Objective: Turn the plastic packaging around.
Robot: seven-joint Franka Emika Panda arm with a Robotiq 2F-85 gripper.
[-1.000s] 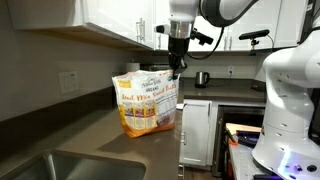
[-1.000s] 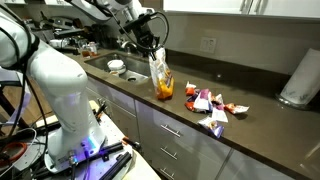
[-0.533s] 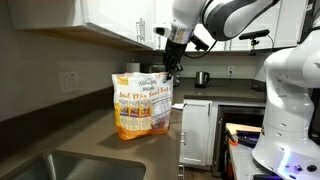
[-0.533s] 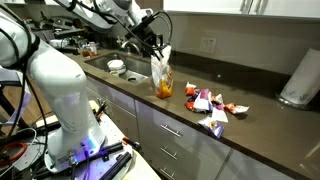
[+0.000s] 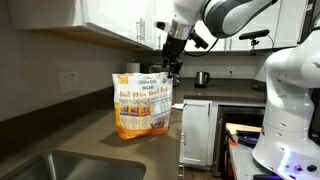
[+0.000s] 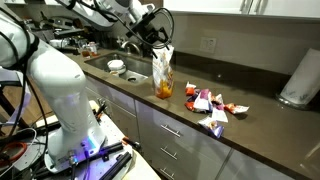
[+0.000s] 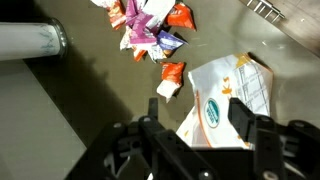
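The plastic packaging (image 5: 143,105) stands upright on the dark counter, a cream and orange bag with a green round logo. In the other exterior view the plastic packaging (image 6: 162,78) shows edge-on. My gripper (image 5: 172,68) hovers just above the bag's top right corner, also seen as the gripper (image 6: 158,38) from the far side. In the wrist view the gripper (image 7: 198,135) is open, and the bag's top (image 7: 225,100) lies below and between the two black fingers (image 7: 245,125) without being pinched.
A heap of small snack wrappers (image 6: 210,105) lies on the counter beyond the bag, also the wrappers (image 7: 150,30). A paper towel roll (image 6: 298,80) stands at the far end. A sink (image 5: 70,165) lies near the bag. A white robot body (image 5: 290,100) stands beside the counter.
The jaws have spread from shut to open and let go of the bag's top. The bag has turned a little and now stands free; the gripper has lifted slightly.
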